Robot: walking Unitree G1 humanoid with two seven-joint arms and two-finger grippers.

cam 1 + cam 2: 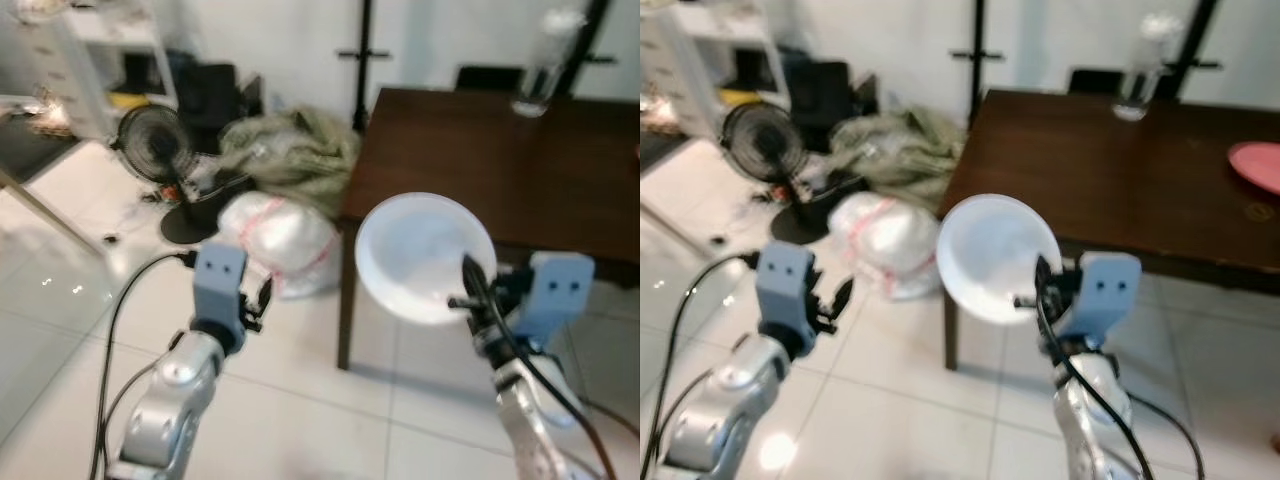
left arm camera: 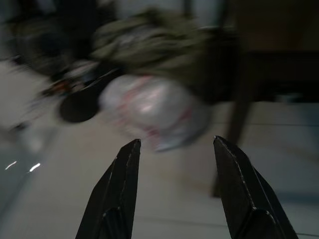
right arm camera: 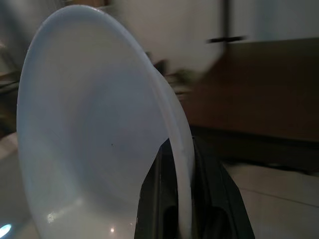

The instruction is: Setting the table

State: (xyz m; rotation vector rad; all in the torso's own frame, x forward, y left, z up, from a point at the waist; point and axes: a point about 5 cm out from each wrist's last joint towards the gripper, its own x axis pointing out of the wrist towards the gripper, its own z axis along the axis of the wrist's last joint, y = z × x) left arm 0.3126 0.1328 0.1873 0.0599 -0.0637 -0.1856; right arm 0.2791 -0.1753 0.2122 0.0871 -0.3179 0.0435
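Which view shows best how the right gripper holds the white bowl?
Right wrist view: the white bowl rim sits pinched between the right gripper's two black fingers, close up. Both eye views show the whole bowl tilted in front of the dark table edge, but the grip there is small and blurred.

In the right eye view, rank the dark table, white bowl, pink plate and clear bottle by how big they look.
1. dark table
2. white bowl, held close to the camera by the right gripper, so it looks bigger
3. clear bottle and pink plate, too close to rank; the plate is cut off
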